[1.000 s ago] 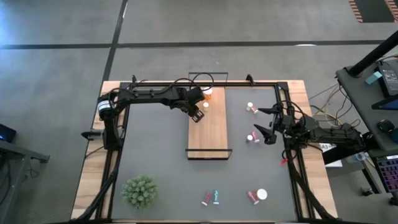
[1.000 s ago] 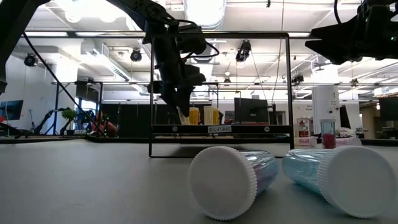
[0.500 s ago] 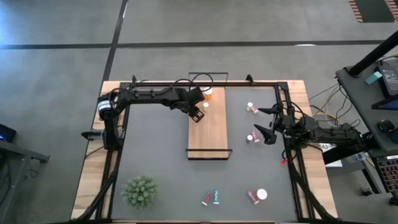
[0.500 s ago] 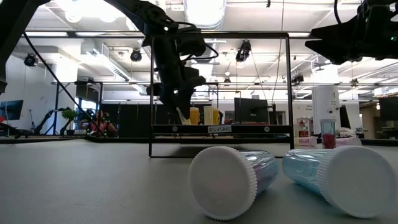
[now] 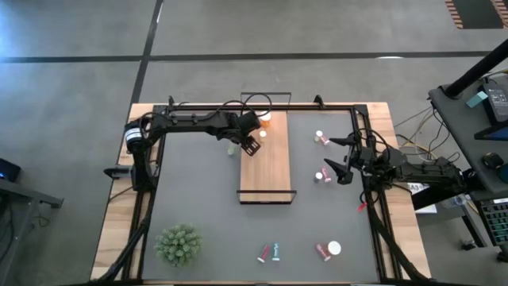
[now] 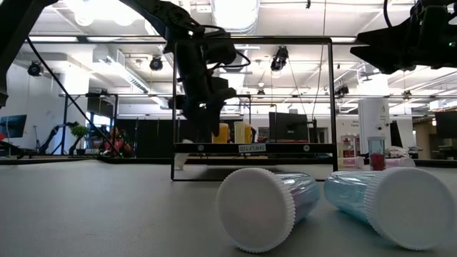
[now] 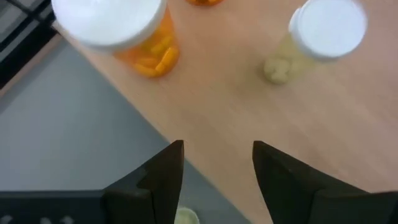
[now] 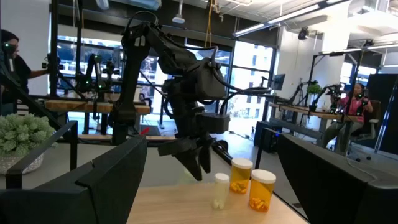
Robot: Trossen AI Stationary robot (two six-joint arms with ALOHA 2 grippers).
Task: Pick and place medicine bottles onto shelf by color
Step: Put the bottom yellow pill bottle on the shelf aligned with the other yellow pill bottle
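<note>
The light-wood shelf (image 5: 270, 171) lies in the table's middle. At its far end stand two orange bottles (image 7: 127, 34) and a pale white-capped bottle (image 7: 317, 37). My left gripper (image 5: 254, 148) hangs over the shelf's far left edge, open and empty. A small white bottle (image 5: 231, 148) rests on the table just left of the shelf; it also shows in the low view (image 6: 184, 145) and the left wrist view (image 7: 185, 216). My right gripper (image 5: 343, 157) waits open at the table's right, between two small bottles (image 5: 320, 137) (image 5: 323, 175).
A green spiky plant (image 5: 178, 244) stands near the front left. Several bottles lie near the front edge: a pink one (image 5: 262, 254), a teal one (image 5: 276, 252) and two more (image 5: 327, 250); two of these fill the low view's foreground (image 6: 264, 207).
My left gripper has let go of the pale bottle it held at its fingertips over the shelf's left edge. The bottle has dropped onto the table beside the shelf. The gripper has hardly moved.
</note>
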